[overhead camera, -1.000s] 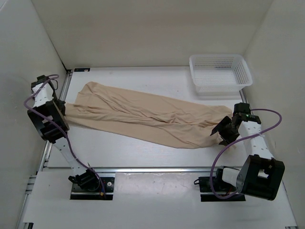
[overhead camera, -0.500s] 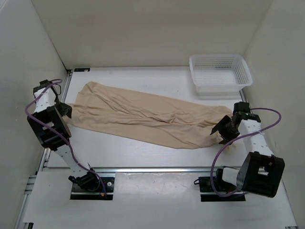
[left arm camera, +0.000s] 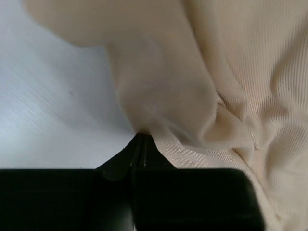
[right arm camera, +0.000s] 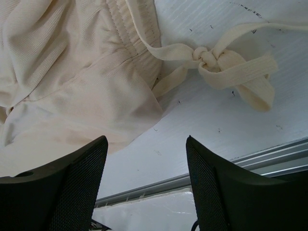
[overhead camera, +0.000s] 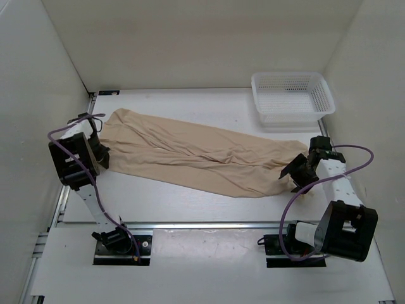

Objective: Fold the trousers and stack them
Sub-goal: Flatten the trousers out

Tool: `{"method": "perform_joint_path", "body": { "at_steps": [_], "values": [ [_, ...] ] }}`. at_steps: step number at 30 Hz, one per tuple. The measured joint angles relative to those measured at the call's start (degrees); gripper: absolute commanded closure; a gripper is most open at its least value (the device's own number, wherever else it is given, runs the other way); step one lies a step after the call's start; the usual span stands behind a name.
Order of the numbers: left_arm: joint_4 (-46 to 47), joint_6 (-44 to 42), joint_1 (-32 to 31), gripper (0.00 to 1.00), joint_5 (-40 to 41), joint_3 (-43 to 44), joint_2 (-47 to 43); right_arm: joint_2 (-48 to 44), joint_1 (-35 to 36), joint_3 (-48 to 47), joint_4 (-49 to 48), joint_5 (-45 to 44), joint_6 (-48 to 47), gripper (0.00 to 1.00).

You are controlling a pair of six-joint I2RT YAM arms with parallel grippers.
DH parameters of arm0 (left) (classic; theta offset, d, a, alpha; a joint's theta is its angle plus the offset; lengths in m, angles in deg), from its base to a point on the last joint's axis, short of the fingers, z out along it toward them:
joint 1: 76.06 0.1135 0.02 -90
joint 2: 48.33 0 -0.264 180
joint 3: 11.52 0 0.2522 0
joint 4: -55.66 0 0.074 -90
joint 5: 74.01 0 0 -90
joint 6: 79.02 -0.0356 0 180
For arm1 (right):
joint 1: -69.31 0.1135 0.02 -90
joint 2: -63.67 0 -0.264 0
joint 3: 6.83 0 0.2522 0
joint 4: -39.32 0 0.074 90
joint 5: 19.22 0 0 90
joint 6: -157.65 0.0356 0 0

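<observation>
Surface (overhead camera: 209, 101): white, matte, finely scuffed, boxed in by plain white walls (overhead camera: 190, 44) on three sides.

Left gripper (overhead camera: 101, 156) at the left edge: jaws drawn together, tips pinching the cloth's edge.

The trousers (overhead camera: 196, 155) lie flat, running diagonally from far-left corner to near-right; thin ribbed beige fabric, softly creased.

Basket (overhead camera: 278, 117), far-right corner: white plastic mesh, rectangular.

Right gripper (overhead camera: 294, 175) near the right edge: jaws spread wide, holding nothing, just beside the gathered waistband (right arm camera: 122, 24). Flat woven drawstring (right arm camera: 211, 60), knotted, lies on the surface.
</observation>
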State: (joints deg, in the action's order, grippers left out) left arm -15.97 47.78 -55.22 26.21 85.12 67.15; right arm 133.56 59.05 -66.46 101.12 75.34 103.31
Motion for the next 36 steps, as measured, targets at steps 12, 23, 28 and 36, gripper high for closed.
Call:
{"method": "perform_joint_path", "body": {
  "at_steps": [12,23,28,36],
  "values": [
    [0.4,-0.4,-3.5,0.90,-0.3,1.7,0.7,13.2,1.3,-1.5,-7.0,0.1,1.6,1.00],
    [-2.3,-1.2,-3.4,0.90,-0.1,9.4,-4.5,5.7,4.5,-13.9,-0.2,-7.4,-0.7,0.58],
    [-3.0,-1.4,-3.5,0.90,-0.1,10.5,-4.6,18.9,8.8,-22.1,-0.9,-8.9,-1.8,0.54],
    [-4.1,-1.9,-3.5,0.90,0.2,10.5,-4.6,6.3,6.8,-13.3,0.8,-12.6,-0.9,0.64]
  ]
}}
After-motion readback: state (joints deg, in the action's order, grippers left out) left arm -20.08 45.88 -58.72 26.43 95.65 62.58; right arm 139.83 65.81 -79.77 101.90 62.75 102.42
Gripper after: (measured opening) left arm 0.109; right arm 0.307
